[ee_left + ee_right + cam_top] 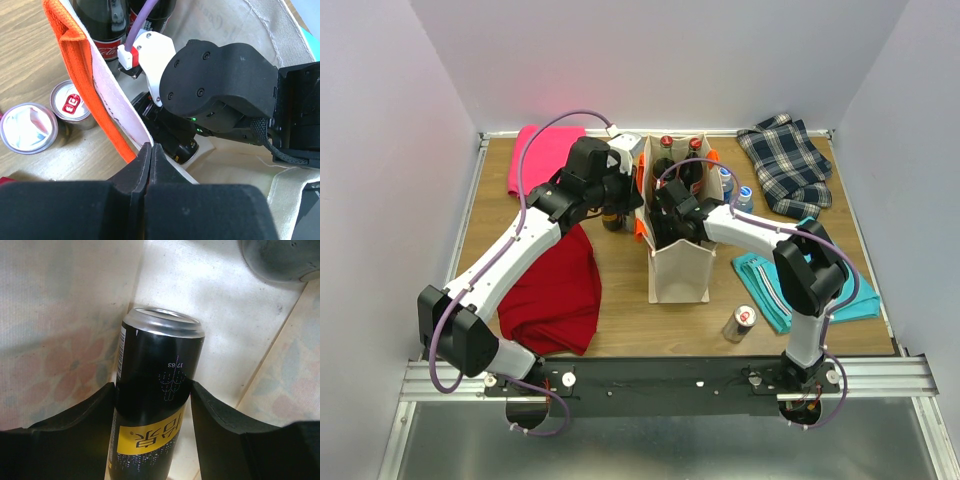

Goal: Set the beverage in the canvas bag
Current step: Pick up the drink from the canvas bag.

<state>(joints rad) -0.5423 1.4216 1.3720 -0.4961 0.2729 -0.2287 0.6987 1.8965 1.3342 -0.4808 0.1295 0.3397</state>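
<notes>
Inside the canvas bag [680,270], a tall cream tote with orange straps standing mid-table, is the beverage [157,405], a slim black can with a yellow label and a silver rim. The right gripper [152,390] reaches into the bag, its fingers pressed against both sides of the can. The left gripper [151,150] is pinched tight on the bag's left rim beside the orange strap. The wooden table [630,320] carries a red cloth [555,290] on the left, a teal cloth [770,285] and a silver can [743,322] near right, within white walls [380,150].
</notes>
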